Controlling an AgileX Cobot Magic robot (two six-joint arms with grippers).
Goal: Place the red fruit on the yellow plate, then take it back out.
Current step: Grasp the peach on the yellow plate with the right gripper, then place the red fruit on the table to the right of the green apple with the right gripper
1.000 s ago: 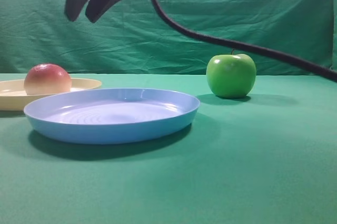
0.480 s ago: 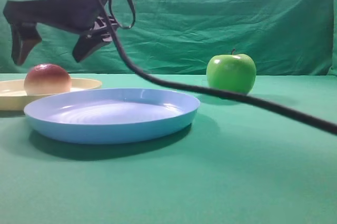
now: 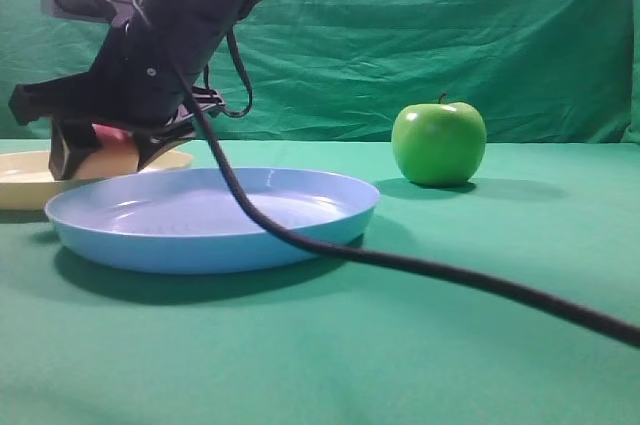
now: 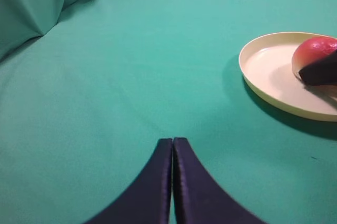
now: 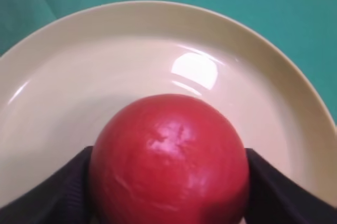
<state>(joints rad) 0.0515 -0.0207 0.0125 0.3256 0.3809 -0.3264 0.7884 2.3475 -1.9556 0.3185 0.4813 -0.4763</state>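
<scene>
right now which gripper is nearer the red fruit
Right. The right gripper has a finger on each side of the red fruit on the yellow plate. The left gripper is shut over bare cloth, well off the plate.

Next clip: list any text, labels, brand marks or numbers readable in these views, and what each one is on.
None: no view shows any readable text.
Red fruit, yellow plate, blue plate and green apple: plain, no stickers or stamps.
Green cloth and backdrop: unmarked.
Right hand and left hand: plain dark housings and fingers, no visible label.
</scene>
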